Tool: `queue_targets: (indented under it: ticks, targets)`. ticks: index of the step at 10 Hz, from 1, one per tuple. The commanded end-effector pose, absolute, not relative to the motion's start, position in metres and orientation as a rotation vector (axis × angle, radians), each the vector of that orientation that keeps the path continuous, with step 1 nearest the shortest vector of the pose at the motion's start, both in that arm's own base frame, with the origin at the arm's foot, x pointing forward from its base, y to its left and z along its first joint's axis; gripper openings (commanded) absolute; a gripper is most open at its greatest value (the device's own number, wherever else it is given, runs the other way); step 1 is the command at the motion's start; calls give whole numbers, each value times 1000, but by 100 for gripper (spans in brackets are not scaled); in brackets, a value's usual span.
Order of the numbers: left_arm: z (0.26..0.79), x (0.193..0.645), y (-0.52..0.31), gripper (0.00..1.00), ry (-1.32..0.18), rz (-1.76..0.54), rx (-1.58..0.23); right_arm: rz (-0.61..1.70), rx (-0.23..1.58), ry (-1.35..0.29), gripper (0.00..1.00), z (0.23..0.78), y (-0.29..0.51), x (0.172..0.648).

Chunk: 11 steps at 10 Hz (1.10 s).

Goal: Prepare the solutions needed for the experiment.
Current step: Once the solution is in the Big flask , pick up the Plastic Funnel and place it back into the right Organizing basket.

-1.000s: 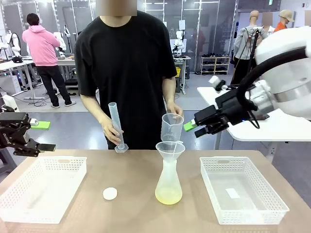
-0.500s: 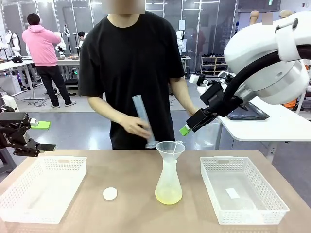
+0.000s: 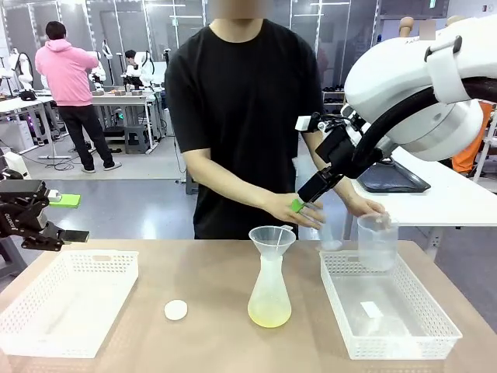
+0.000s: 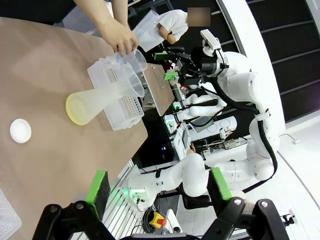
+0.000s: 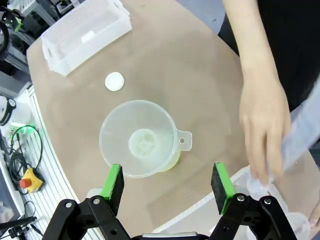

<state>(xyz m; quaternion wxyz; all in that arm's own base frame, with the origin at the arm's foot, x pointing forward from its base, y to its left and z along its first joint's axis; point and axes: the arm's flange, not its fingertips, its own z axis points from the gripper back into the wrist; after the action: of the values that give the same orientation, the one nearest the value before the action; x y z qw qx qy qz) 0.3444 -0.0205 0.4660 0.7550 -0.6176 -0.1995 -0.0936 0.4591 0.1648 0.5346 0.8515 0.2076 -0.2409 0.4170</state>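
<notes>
Though the right end effector (image 5: 166, 183) gapes above the funnel (image 5: 139, 141), it's empty.

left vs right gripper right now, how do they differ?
Left gripper sits high at the left of the table, by the left basket; right gripper hangs high above the funnel. Left gripper looks across the table; right gripper looks down on it. Both open, holding nothing.
</notes>
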Motion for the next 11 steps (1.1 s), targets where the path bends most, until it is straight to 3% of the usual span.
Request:
queue_targets:
  ticks: [1,6,11]
  targets:
    - [469,346,-21,100,-443,-212,-1365,860,459,-506,88,533,164,456]
    - [469,346,-21,100,-443,-212,-1365,876,447,-507,88,534,163,459]
    - [469,346,-21,100,-443,-212,-1365,830,373,-307,88,547,176,500]
